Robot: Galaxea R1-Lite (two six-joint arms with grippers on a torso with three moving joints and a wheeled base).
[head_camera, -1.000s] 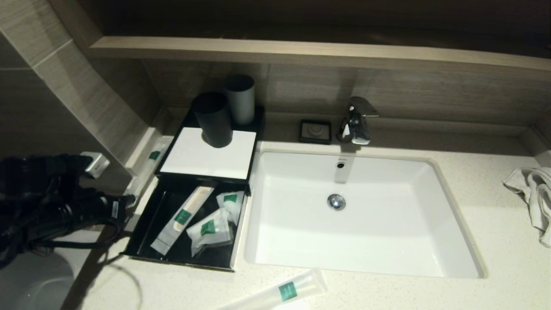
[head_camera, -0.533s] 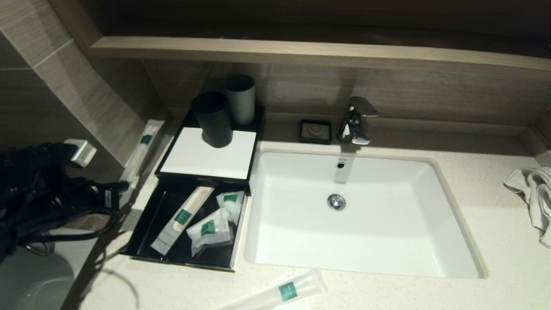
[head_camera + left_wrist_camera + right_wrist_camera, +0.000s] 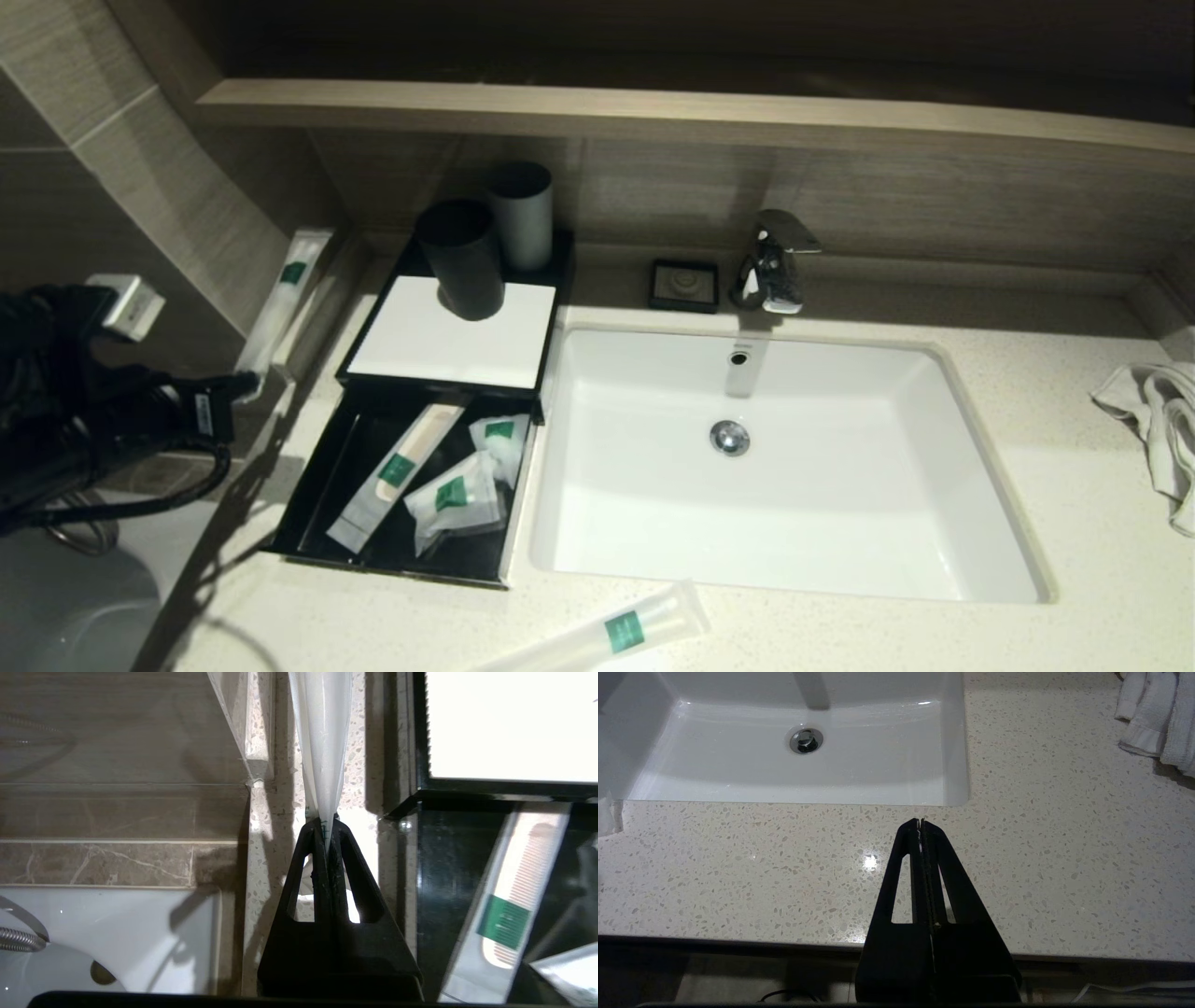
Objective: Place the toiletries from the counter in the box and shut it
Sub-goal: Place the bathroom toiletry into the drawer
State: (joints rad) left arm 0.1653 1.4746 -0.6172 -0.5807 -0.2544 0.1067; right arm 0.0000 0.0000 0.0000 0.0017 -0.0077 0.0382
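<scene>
Left of box edge | left claw clenched on slim tube | right claw clenched

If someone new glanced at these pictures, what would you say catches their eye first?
Probably the left claw, shut on the end of a long clear toiletry tube held up against the tiled wall, left of the black box. Next, the box's open drawer holding green-labelled packets, beside the white basin.
</scene>
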